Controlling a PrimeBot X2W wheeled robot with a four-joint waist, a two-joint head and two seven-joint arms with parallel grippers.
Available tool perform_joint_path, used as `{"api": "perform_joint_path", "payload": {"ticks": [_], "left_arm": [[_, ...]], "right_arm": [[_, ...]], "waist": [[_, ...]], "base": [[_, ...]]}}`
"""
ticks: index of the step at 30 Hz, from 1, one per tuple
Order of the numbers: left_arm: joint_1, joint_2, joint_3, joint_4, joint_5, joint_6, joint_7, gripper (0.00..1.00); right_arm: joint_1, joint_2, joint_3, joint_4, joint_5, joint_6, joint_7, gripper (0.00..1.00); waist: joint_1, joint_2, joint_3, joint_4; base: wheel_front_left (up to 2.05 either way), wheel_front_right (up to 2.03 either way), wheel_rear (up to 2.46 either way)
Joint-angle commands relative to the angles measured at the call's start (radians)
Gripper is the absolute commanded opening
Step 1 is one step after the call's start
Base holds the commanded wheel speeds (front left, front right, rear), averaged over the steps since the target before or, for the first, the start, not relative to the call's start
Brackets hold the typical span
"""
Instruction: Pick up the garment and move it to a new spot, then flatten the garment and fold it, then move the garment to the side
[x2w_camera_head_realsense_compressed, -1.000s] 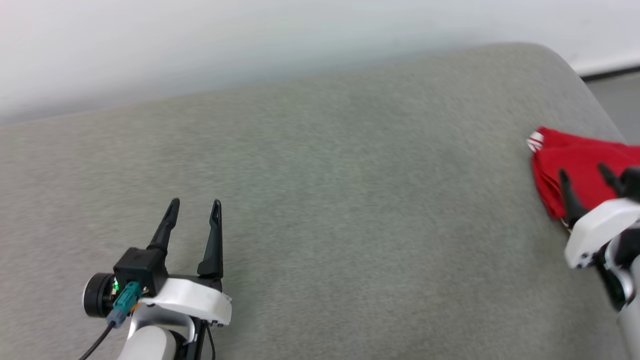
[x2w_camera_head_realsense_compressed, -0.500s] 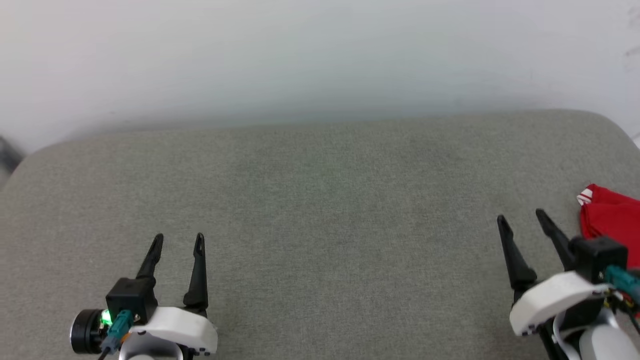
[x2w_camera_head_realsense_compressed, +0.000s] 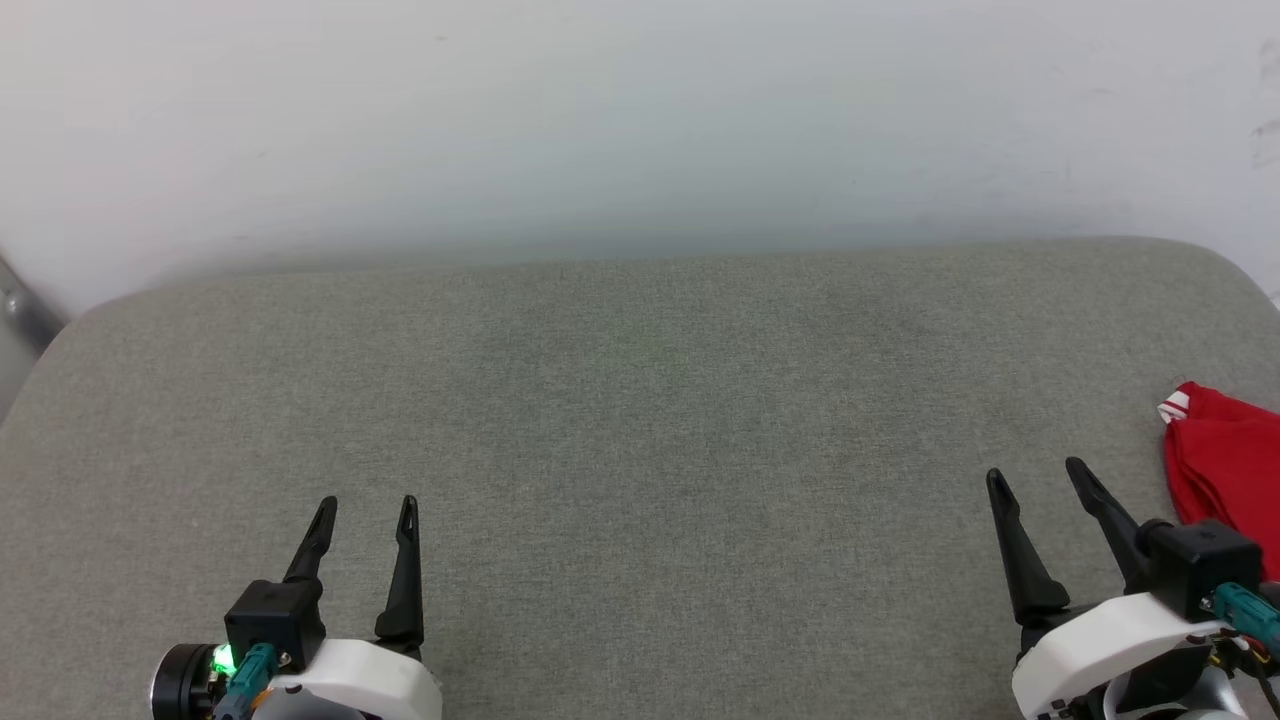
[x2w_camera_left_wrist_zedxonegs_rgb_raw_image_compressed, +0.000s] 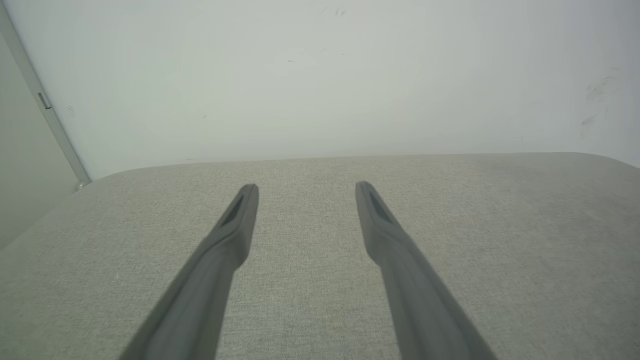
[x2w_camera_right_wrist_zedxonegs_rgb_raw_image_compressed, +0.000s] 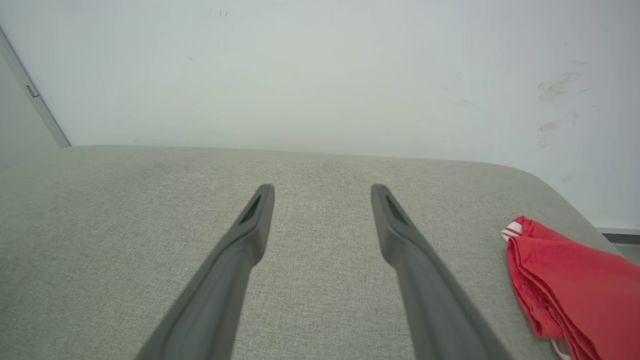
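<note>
You'll find the garment (x2w_camera_head_realsense_compressed: 1225, 470) at the right edge of the head view, lying folded on the grey cushion (x2w_camera_head_realsense_compressed: 640, 400). The frame crops most of it, so you see only red cloth and a scrap of red-white striped trim at its upper left corner. Your right gripper (x2w_camera_head_realsense_compressed: 1035, 475), at lower right, has its fingers spread and empty, just beside the cloth with the tips apart from it. Your left gripper (x2w_camera_head_realsense_compressed: 365, 505), at lower left, is likewise spread and empty, well apart from the garment. The bottom edge cuts off both wrists.
</note>
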Motion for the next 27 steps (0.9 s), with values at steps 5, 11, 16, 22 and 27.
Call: {"api": "perform_joint_path", "payload": {"ticks": [5,11,16,22,27], "left_arm": [[-0.003,-0.004,0.001,0.002,0.000,-0.002,-0.006,1.00],[-0.008,-0.006,0.004,0.005,-0.002,-0.001,-0.006,1.00],[-0.009,-0.009,0.011,0.010,-0.015,-0.007,-0.007,1.00],[0.000,-0.023,0.024,0.026,-0.077,-0.019,0.020,0.00],[-0.007,-0.037,0.047,0.030,-0.163,-0.036,0.045,0.00]], "right_arm": [[0.012,0.008,-0.006,-0.010,-0.007,-0.001,0.003,1.00],[0.009,0.009,-0.002,-0.007,-0.004,-0.001,0.002,1.00],[0.006,0.002,0.002,-0.005,0.001,-0.001,-0.003,1.00],[-0.007,0.009,-0.005,0.028,0.072,0.000,0.007,0.00],[-0.016,0.012,-0.013,0.044,0.175,0.000,0.013,0.00]], "waist": [[0.0001,0.0000,0.001,0.001],[0.0001,0.0000,0.001,0.000],[0.0001,0.0000,-0.001,0.000],[0.0001,0.0000,-0.001,0.001],[0.0001,0.0000,0.000,0.002]], "base": [[0.00,0.00,0.00],[0.00,0.00,0.00],[0.00,0.00,0.00],[0.00,0.00,0.00],[0.00,0.00,0.00]]}}
